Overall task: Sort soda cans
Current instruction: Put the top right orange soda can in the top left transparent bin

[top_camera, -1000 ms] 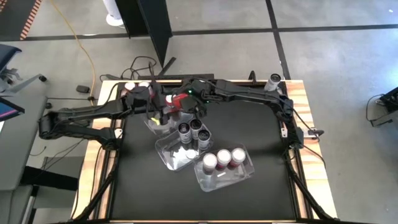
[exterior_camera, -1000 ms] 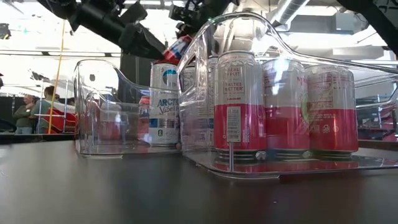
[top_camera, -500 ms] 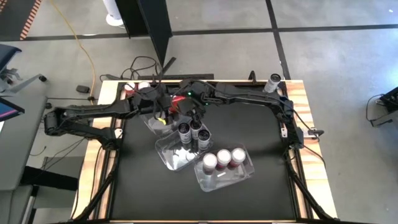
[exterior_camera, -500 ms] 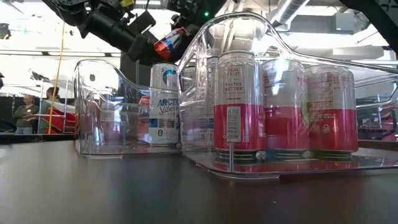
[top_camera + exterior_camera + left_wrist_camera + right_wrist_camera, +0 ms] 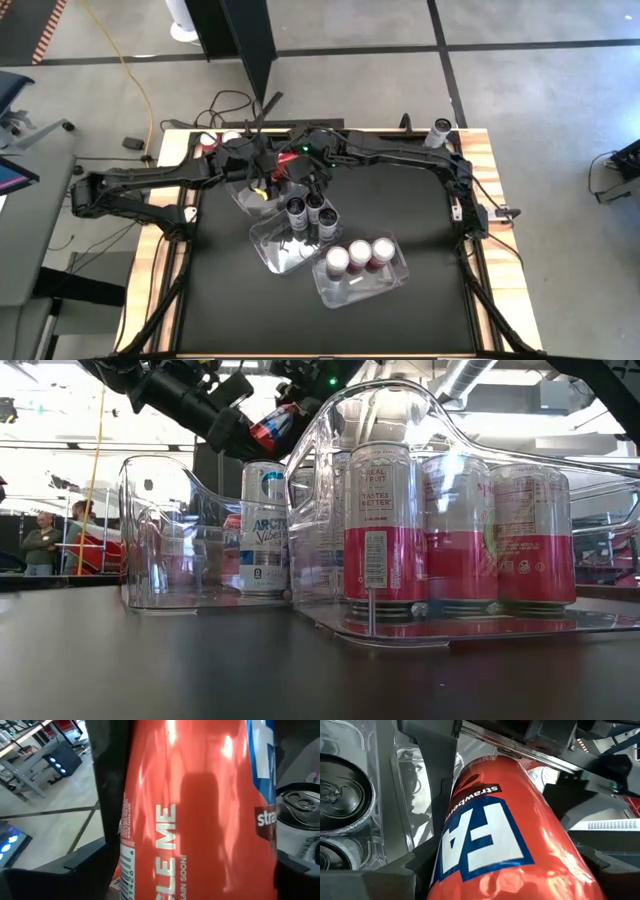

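Observation:
A red soda can (image 5: 490,840) with blue-and-white lettering hangs tilted in the air over the far clear tub (image 5: 245,192), also seen as the red can (image 5: 272,426). My right gripper (image 5: 292,165) is shut on it. My left gripper (image 5: 262,163) is open and comes from the table's left, its fingers on either side of the same can (image 5: 195,810). Dark cans (image 5: 310,212) stand in the middle tub (image 5: 285,250). Three white-and-red cans (image 5: 358,255) stand in the near tub (image 5: 365,285). My right gripper pinches the can's round body (image 5: 451,835) between its two fingers, coming from the table's right and slanting down. The can is lifted clear and tilted. My left gripper has its fingers (image 5: 107,795) close beside the can's body (image 5: 145,805); whether they touch it I cannot tell.
More cans (image 5: 215,140) stand at the table's far left corner, behind the left arm. The black mat (image 5: 240,300) lies bare in front of and beside the tubs. People and equipment show in the room beyond the table in the low view.
My left gripper has moved toward the table's right, up to the red can, and its fingers now flank it. The can has tipped a little in my right gripper's hold and stays clear above the far tub.

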`<move>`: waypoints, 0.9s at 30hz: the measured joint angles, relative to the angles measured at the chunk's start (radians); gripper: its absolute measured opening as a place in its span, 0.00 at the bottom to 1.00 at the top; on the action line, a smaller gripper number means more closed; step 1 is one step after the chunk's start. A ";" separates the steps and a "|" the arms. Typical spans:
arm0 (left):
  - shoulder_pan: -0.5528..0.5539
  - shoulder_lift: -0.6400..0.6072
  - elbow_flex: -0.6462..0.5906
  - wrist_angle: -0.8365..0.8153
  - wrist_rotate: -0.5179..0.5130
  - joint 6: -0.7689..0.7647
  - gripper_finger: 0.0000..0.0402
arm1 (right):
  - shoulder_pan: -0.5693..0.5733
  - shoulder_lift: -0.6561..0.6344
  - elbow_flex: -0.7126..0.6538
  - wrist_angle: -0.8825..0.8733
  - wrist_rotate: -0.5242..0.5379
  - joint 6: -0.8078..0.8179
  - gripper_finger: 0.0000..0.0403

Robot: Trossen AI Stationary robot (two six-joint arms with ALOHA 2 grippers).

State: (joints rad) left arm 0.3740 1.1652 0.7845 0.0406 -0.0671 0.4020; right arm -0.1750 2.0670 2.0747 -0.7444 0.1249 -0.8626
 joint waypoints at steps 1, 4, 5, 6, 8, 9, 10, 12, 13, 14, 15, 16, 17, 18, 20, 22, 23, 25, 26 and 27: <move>0.000 0.000 0.000 -0.001 0.005 -0.006 0.86 | 0.000 0.000 0.000 0.000 0.000 0.000 0.77; 0.000 0.000 0.000 -0.001 0.006 -0.017 0.75 | 0.000 0.000 0.000 0.003 0.000 0.002 0.77; 0.000 0.000 0.001 -0.003 0.007 -0.019 0.71 | -0.001 0.000 0.000 0.002 0.000 0.005 0.77; 0.000 0.000 0.001 -0.007 0.009 -0.020 0.70 | -0.001 0.000 0.000 0.001 0.000 0.012 0.77; 0.000 0.000 0.001 -0.012 0.010 -0.022 0.70 | -0.001 0.000 0.000 0.000 0.000 0.021 0.77; 0.000 0.000 0.001 -0.013 0.010 -0.023 0.70 | -0.001 0.000 0.000 0.000 0.000 0.020 0.77; 0.000 0.000 0.002 -0.013 0.010 -0.022 0.70 | 0.000 0.000 0.000 0.000 0.000 0.020 0.77; 0.000 -0.001 0.002 -0.015 0.010 -0.022 0.70 | 0.000 0.000 0.000 0.000 0.000 0.021 0.78; 0.000 -0.001 0.002 -0.017 0.010 -0.023 0.70 | 0.000 0.000 0.000 0.000 0.000 0.023 0.79; 0.000 -0.001 0.002 -0.019 0.010 -0.024 0.70 | 0.001 0.001 0.000 0.000 0.000 0.024 0.80; 0.000 -0.001 0.003 -0.022 0.009 -0.024 0.70 | 0.001 0.001 0.000 0.001 0.000 0.024 0.81; 0.000 -0.001 0.004 -0.025 0.009 -0.025 0.70 | 0.001 0.001 0.000 0.001 0.000 0.027 0.81; 0.000 -0.001 0.004 -0.027 0.010 -0.026 0.70 | 0.001 0.001 0.000 0.003 0.000 0.031 0.81; 0.000 -0.002 0.004 -0.030 0.010 -0.028 0.70 | 0.001 0.002 -0.001 0.008 0.000 0.037 0.81; 0.000 -0.004 0.004 -0.040 0.011 -0.028 0.70 | 0.001 0.002 -0.002 0.019 0.000 0.049 0.82; 0.000 -0.004 0.005 -0.050 0.011 -0.033 0.70 | 0.003 0.003 -0.003 0.023 0.004 0.058 0.83; 0.001 -0.004 0.005 -0.051 0.010 -0.038 0.70 | 0.005 0.003 -0.003 0.023 0.011 0.068 0.84; 0.002 -0.005 -0.002 -0.040 0.002 -0.053 0.70 | 0.008 0.002 -0.003 0.025 0.030 0.083 0.86; 0.003 -0.005 -0.007 -0.034 -0.002 -0.060 0.70 | 0.008 0.002 -0.003 0.028 0.039 0.083 0.87; 0.003 -0.005 -0.013 -0.030 -0.005 -0.065 0.70 | 0.009 0.002 -0.003 0.029 0.042 0.085 0.88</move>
State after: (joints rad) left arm 0.3771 1.1603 0.7717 0.0109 -0.0720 0.3366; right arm -0.1661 2.0693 2.0713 -0.7150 0.1667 -0.7778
